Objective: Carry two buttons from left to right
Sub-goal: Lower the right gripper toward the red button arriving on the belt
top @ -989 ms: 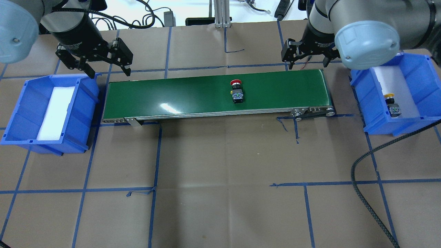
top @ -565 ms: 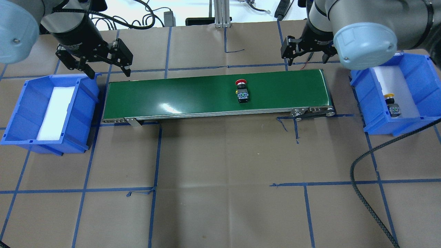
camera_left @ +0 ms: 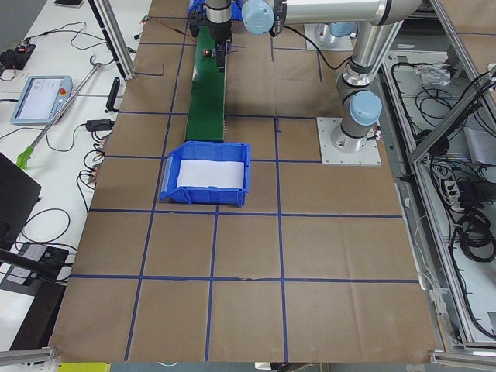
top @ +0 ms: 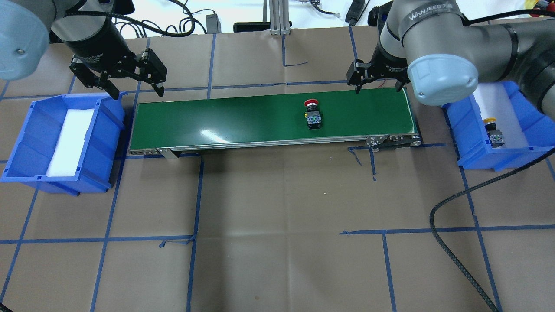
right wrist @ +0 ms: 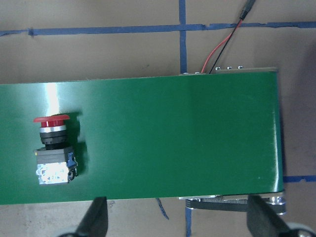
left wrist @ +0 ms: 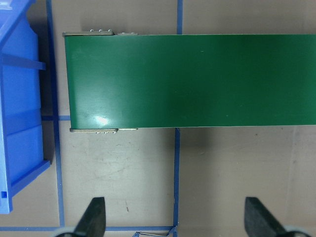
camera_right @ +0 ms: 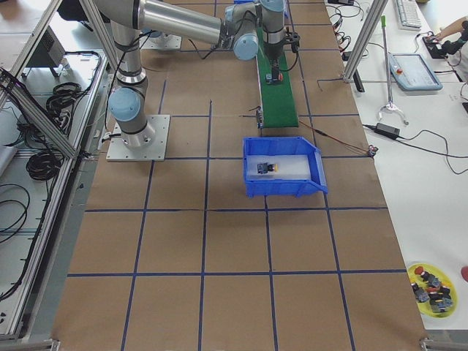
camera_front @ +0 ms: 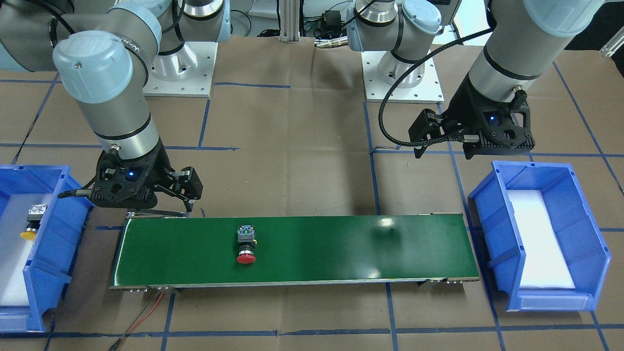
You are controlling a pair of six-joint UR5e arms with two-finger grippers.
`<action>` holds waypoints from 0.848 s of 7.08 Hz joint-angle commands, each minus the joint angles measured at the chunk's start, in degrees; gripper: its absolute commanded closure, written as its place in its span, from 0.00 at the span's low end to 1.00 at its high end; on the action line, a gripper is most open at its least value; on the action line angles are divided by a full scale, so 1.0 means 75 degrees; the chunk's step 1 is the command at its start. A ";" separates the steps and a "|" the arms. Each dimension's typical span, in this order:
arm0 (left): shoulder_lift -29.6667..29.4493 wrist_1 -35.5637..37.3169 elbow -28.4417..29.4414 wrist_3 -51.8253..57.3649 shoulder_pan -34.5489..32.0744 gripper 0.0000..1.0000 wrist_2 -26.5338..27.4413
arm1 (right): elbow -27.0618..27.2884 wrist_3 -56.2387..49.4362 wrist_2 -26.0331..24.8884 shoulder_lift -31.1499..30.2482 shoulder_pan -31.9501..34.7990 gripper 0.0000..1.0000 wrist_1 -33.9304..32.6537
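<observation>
The red-capped button (top: 312, 116) lies on its side on the green conveyor belt (top: 243, 117), right of the middle; it also shows in the front view (camera_front: 246, 243) and the right wrist view (right wrist: 53, 148). The yellow-capped button (top: 493, 130) lies in the right blue bin (top: 520, 154). My right gripper (top: 379, 84) is open and empty above the belt's far right edge, right of the red button. My left gripper (top: 138, 89) is open and empty above the belt's far left corner.
The left blue bin (top: 26, 138) holds only a white foam pad. A black cable (top: 451, 242) loops over the table at the right. Blue tape lines cross the brown table cover.
The red button has travelled to the right along the belt. My right gripper has moved down a little. The left gripper has not moved.
</observation>
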 commanded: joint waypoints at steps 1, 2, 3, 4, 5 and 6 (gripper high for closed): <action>-0.0008 0.0000 0.0000 0.0000 0.0002 0.00 0.0000 | 0.0557 0.0357 0.0252 0.0133 0.0023 0.01 -0.0754; -0.0008 0.0000 0.0000 0.0000 -0.0010 0.00 0.0000 | 0.0582 0.0358 0.0252 0.0355 0.0035 0.01 -0.1128; -0.0008 0.0000 0.0000 0.0000 -0.0010 0.00 0.0000 | 0.0547 0.0381 0.0229 0.0554 0.0209 0.01 -0.1457; -0.0008 0.0000 0.0000 0.0000 -0.0010 0.00 0.0000 | 0.0512 0.0404 0.0171 0.0800 0.0466 0.01 -0.1762; -0.0008 0.0000 0.0000 0.0000 -0.0010 0.00 0.0000 | 0.0512 0.0416 0.0205 0.0953 0.0515 0.01 -0.1985; -0.0008 0.0000 0.0012 0.0000 0.0002 0.00 -0.0011 | 0.0512 0.0405 0.0217 0.1001 0.0516 0.01 -0.1999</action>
